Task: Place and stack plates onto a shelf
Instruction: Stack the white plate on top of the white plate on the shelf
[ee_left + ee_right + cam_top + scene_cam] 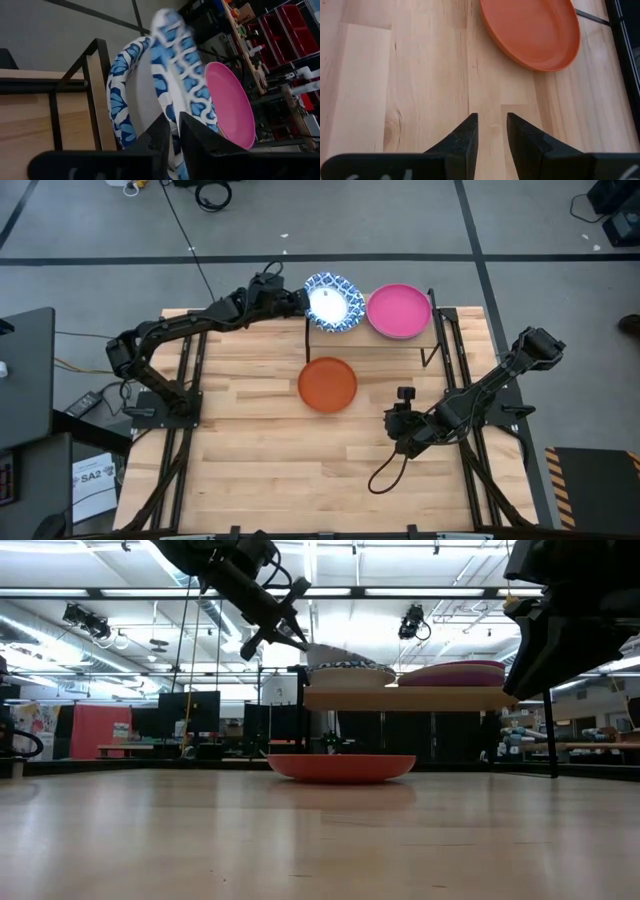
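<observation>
Fingers [172, 137] of the left arm pinching a glossy round blue-patterned plate [175, 65] rim.

2 white plates [170, 75] have blue leafy rims. 1 plate [399, 311] is pink. 1 plate [327, 384] is orange.

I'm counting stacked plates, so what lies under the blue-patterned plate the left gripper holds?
Under the top blue-patterned plate, held at its rim by the left gripper, sits another blue-rimmed plate on the shelf. Any plates beneath that are covered.
</observation>
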